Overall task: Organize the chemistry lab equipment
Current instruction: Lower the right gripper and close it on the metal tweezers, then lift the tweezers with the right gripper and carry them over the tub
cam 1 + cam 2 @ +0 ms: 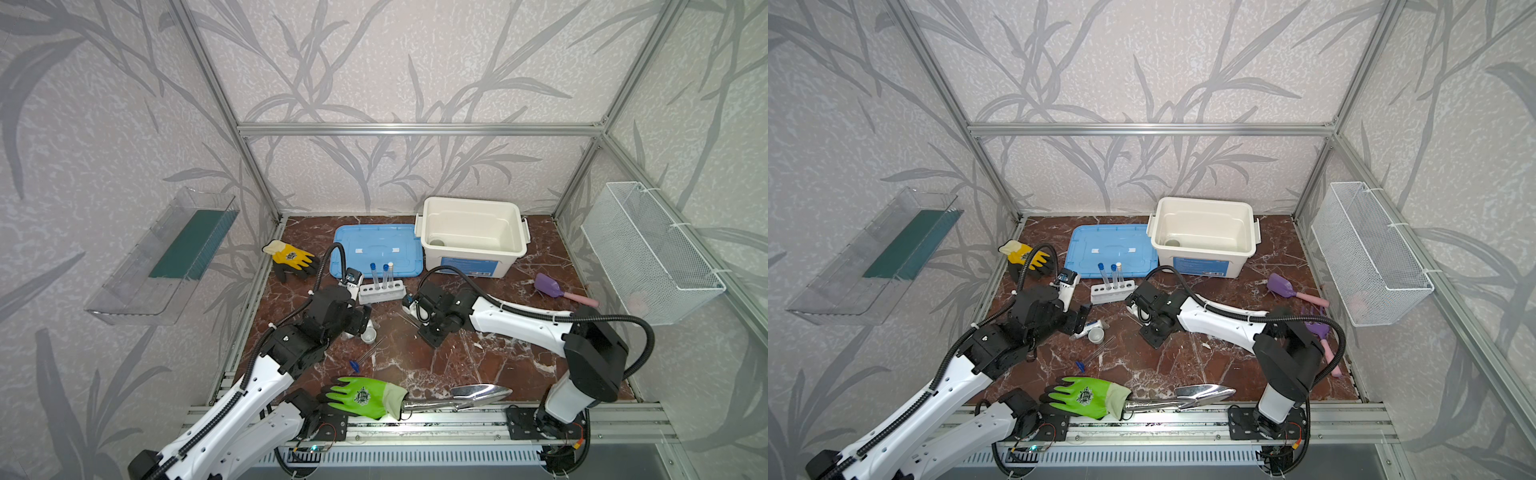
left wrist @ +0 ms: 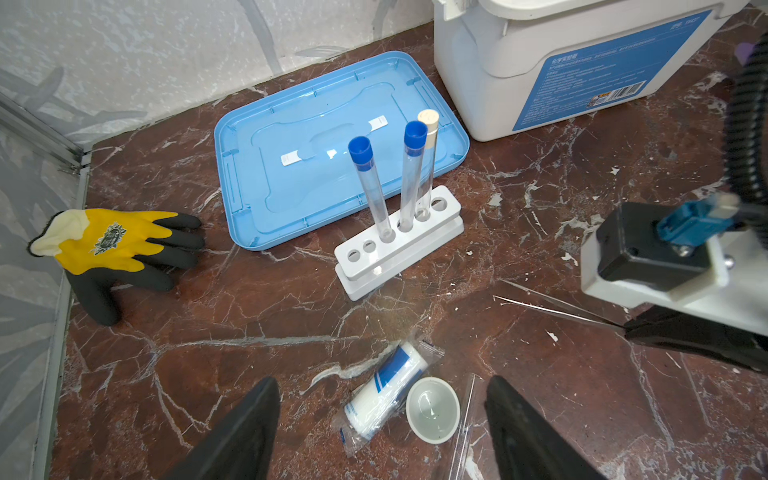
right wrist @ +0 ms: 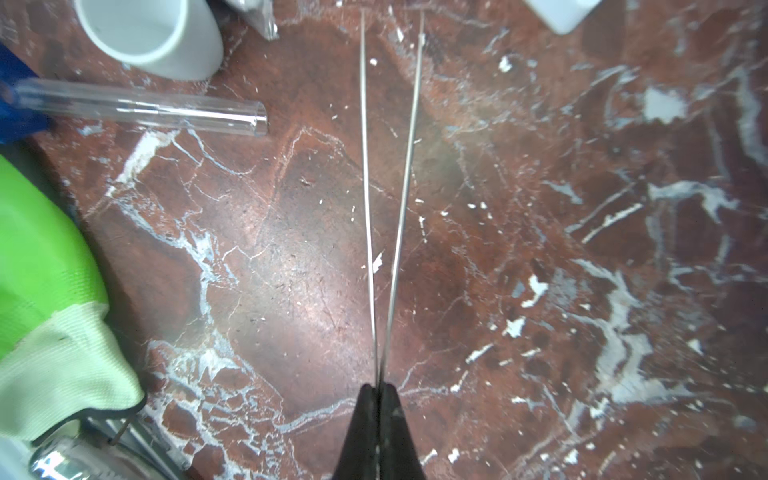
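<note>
Near edge: green glove (image 1: 361, 397) and trowel (image 1: 478, 392), not lab kit. Just beyond, a loose tube (image 3: 141, 109) with a blue cap lies flat on the table. Left gripper (image 2: 381, 379) hangs wide open and empty over the wrapped bottle (image 2: 386, 388) and the bowl (image 2: 432, 409), which lie side by side. To their right, the right gripper (image 3: 379, 388) is pinched tight on the joined end of the tweezers (image 3: 404, 187), prongs splayed; lifted or not, cannot tell. Farther: rack (image 2: 399, 249) holds three upright tubes (image 2: 411, 174), three holes empty. Far right: open box (image 1: 469, 262) with a cup (image 1: 436, 242) inside, lid (image 1: 374, 249) beside it. Judged roughly half done: loose tube, bowl, bottle and tweezers remain. The box's blue label carries a barcode, its print unreadable.
</note>
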Robot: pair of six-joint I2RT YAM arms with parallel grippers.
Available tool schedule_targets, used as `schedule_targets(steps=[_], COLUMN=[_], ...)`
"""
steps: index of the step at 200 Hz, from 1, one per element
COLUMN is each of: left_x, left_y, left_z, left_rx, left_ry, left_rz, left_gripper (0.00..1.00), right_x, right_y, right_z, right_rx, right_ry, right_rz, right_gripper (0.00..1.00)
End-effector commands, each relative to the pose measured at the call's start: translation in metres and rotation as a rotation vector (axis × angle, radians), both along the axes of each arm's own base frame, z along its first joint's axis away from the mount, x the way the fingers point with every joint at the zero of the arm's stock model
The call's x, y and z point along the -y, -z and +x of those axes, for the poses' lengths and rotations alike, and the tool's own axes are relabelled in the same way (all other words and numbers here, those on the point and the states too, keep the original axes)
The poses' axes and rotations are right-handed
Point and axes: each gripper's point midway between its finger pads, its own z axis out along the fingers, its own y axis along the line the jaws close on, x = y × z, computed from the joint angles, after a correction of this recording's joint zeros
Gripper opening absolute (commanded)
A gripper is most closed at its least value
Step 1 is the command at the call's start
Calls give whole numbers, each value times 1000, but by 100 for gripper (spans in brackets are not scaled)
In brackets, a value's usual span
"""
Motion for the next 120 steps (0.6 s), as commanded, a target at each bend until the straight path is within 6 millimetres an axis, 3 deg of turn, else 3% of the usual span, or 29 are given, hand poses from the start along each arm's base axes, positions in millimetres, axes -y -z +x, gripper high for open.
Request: schedule_targets(steps=[1,75,120], left_x=[18,59,83], left_y=[-15,-53,-76], left_z=[6,39,60], left_rx=[54,187,260], left_ry=[46,157,218], left_rz=[-95,-175,-202], left_gripper=[79,79,79], right_x=[14,54,81], right_y=[-43,-143,-194], right_z=[11,63,122], right_rx=[52,254,338], right_ry=[60,191,364], right_rz=[44,125,163], right_gripper=[0,0,0])
